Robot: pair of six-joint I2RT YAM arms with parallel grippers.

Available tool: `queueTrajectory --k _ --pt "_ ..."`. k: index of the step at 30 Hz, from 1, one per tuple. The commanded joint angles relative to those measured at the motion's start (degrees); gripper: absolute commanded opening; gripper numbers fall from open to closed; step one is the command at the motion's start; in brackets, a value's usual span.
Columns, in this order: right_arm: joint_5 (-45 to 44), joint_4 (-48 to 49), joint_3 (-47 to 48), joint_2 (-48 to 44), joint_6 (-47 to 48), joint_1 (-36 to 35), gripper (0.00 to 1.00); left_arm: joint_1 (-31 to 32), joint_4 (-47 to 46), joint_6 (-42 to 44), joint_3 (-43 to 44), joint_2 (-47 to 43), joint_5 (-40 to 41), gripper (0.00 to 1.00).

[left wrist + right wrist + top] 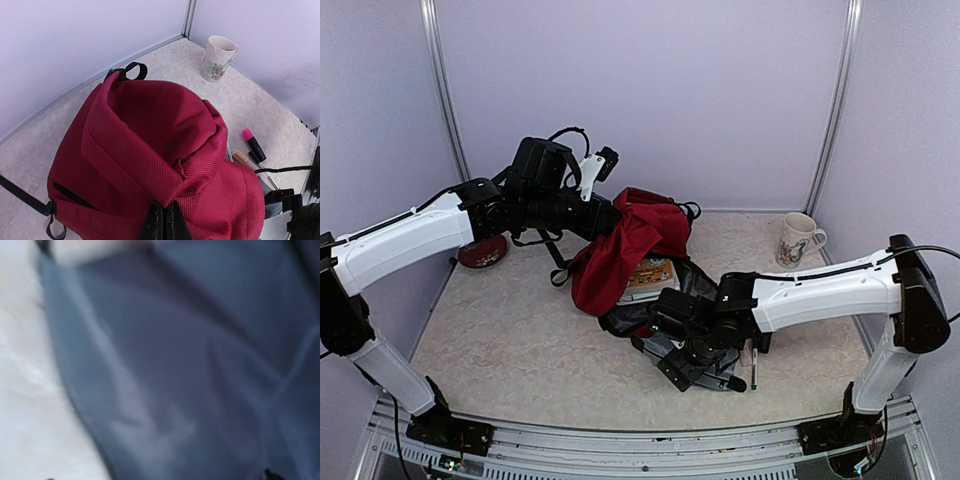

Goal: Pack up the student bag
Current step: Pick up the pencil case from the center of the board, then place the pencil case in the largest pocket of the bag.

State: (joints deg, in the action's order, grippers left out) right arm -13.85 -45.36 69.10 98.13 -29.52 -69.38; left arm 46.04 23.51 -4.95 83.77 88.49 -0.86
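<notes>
L gripper (161, 206) high, pinching student bag (150, 140); R gripper (694, 364) low over pouch (200, 365)

Dark-red student bag (150, 145), floral cream mug (218, 59)

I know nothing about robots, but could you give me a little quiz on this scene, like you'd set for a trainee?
1. True or false: the mug stands upright near the table's far right corner.
2. Pick one: the left gripper is closed on A) the student bag, B) the mug, C) a spoon.
3. Fill in the gap: the highlighter lying beside the student bag has a ____ cap.

Key: 1 true; 2 A, it pinches a fold of the red fabric; 3 pink.
</notes>
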Motion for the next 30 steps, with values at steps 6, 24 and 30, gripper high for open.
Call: queueTrajectory --k 6,24,30 --pt "3.6 -1.8 -0.6 7.8 2.8 0.4 0.51 -0.6 -1.7 1.0 -0.5 -2.3 0.9 0.0" --pt "11.2 19.6 1.6 -10.1 10.9 7.2 0.0 -0.5 -3.3 1.8 -1.2 -6.3 0.4 0.0" --pt "1.8 24.3 7.1 -7.1 19.1 13.0 0.0 -0.4 -4.7 2.8 -2.0 -8.6 -1.7 0.0"
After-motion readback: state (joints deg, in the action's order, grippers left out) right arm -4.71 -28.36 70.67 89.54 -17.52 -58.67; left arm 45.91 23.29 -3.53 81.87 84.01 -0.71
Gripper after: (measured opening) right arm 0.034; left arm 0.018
